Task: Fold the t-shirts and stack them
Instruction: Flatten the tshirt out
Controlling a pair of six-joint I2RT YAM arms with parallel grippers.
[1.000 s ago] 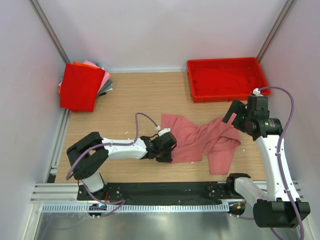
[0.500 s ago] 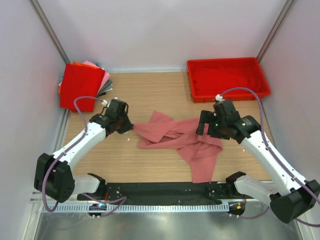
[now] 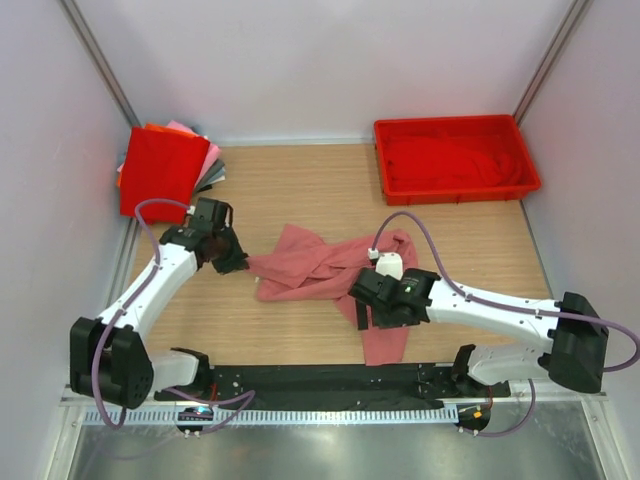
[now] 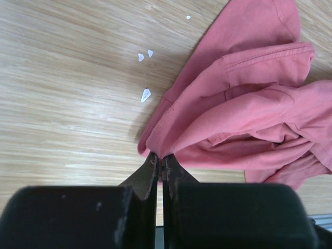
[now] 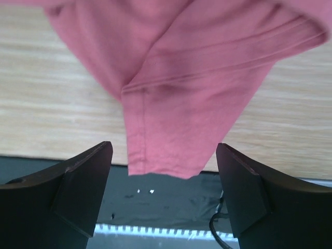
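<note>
A dusty salmon-pink t-shirt (image 3: 320, 262) lies crumpled mid-table, with a tail trailing toward the near edge. My left gripper (image 3: 238, 262) is shut on the shirt's left edge; in the left wrist view the fingers (image 4: 161, 158) pinch a fold of the t-shirt (image 4: 244, 109). My right gripper (image 3: 368, 312) hovers open over the shirt's near tail. In the right wrist view its gripper (image 5: 163, 150) straddles the t-shirt's hem (image 5: 192, 78) without touching it. A stack of folded t-shirts (image 3: 160, 172), bright red on top, sits at the back left.
A rigid red tray (image 3: 450, 123) holding red cloth (image 3: 450, 160) stands at the back right. Small white crumbs (image 4: 146, 94) lie on the wood near the left gripper. The shirt's tail reaches the black base plate (image 5: 171, 199) at the table's near edge.
The left arm dragged the shirt's edge left and back. The right arm swung from the right side to low over the shirt's near tail, its jaws narrowing slightly.
</note>
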